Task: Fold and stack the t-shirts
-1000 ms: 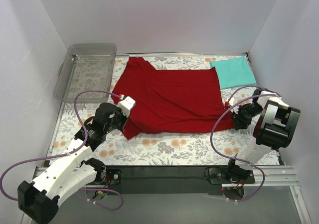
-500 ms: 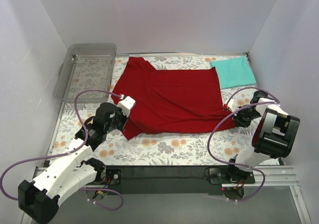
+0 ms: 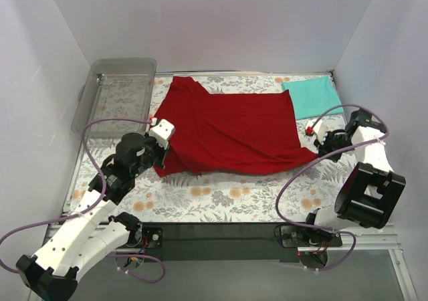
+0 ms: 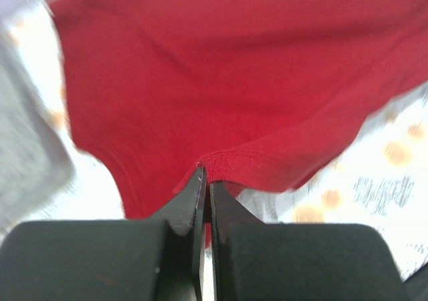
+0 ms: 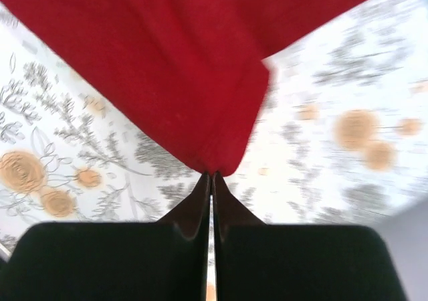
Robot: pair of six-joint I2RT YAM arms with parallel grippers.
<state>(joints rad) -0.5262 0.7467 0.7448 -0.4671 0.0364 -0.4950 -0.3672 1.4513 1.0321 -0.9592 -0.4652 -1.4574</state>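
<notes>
We've got left gripper [image 4: 204,180] and right gripper [image 5: 209,176] each pinching a near corner of the red shirt [image 3: 234,130], flat just right of the tray [image 3: 87,107], teal shirt [image 3: 312,95] far right of it; we'd lift both evenly, hem taut, then fold away.

Black fingers [image 4: 199,201] pinched shut on dark red t-shirt [image 4: 241,80] hem, floral cloth [image 4: 394,180] beneath

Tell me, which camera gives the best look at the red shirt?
The top view: the whole red shirt lies spread on the flowered table. The left wrist view shows much of it, pinched in the left hand; the right wrist view, only a corner in the right hand.
</notes>
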